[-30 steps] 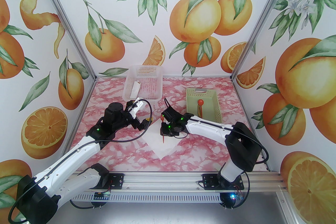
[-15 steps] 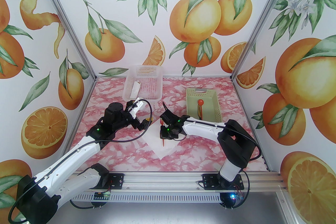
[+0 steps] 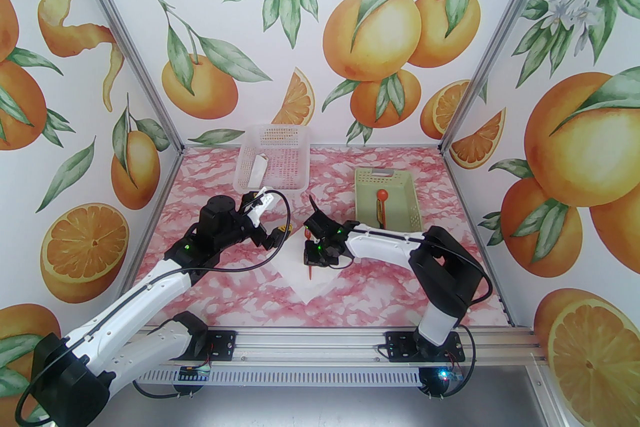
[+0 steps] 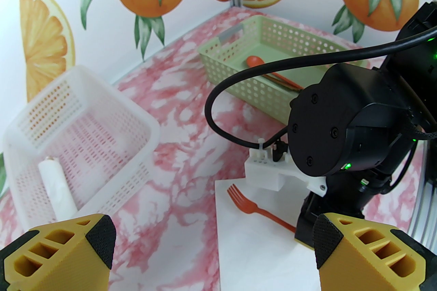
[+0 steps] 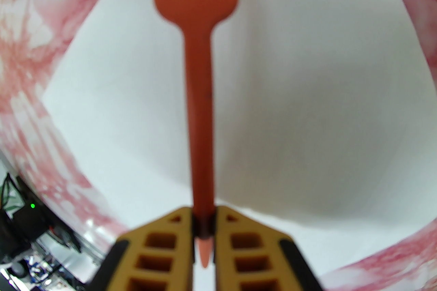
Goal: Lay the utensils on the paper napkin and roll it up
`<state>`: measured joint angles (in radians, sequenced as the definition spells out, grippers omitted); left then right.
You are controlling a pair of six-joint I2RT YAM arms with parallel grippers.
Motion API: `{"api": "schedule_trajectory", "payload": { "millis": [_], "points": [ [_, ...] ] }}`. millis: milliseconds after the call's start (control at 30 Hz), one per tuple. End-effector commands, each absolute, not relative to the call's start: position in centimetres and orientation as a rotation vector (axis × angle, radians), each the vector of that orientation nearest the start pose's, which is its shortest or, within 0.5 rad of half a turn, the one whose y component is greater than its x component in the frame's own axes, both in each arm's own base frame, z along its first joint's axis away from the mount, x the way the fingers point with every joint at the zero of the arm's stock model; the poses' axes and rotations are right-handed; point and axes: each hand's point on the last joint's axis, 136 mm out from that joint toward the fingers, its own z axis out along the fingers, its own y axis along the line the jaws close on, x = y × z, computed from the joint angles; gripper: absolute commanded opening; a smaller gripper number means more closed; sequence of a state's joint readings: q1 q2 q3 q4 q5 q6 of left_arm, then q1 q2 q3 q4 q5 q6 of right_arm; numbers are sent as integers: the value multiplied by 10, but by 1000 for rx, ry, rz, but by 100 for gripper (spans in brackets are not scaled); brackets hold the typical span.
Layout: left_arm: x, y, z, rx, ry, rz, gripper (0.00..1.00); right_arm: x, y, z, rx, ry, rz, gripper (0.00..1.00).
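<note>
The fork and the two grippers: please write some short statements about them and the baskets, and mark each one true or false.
1. The right gripper is shut on the fork's handle end. True.
2. The left gripper is shut on the spoon. False: it is open and empty; the spoon lies in the green basket.
3. The fork's prongs are over the green basket. False: they are over the napkin.
4. A paper roll lies in the white basket. True.
</note>
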<state>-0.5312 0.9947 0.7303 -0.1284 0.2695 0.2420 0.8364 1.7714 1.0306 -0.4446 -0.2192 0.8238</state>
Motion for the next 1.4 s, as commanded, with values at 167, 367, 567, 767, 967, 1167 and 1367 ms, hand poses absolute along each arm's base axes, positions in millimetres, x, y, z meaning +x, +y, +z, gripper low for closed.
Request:
{"api": "schedule_trajectory", "payload": {
  "millis": [167, 367, 567, 767, 967, 1167, 1367],
  "points": [
    [277, -221, 255, 919, 1696, -463, 100, 226, 314, 16, -79, 2999, 648, 15],
    [276, -221, 254, 921, 1698, -462, 100, 226, 313, 16, -83, 2997, 644, 22],
    [276, -221, 254, 921, 1696, -463, 100, 228, 312, 22, -89, 2984, 634, 26],
    [276, -221, 254, 924, 1697, -462, 100, 232, 309, 36, -98, 2953, 617, 28],
    [275, -221, 256, 917, 1689, -465, 100, 238, 303, 58, -127, 2898, 575, 32],
    [274, -221, 259, 917, 1680, -468, 100, 249, 293, 84, -152, 2838, 534, 36],
    [267, -225, 266, 935, 1636, -509, 100, 262, 278, 117, -129, 2768, 543, 37]
  ]
}}
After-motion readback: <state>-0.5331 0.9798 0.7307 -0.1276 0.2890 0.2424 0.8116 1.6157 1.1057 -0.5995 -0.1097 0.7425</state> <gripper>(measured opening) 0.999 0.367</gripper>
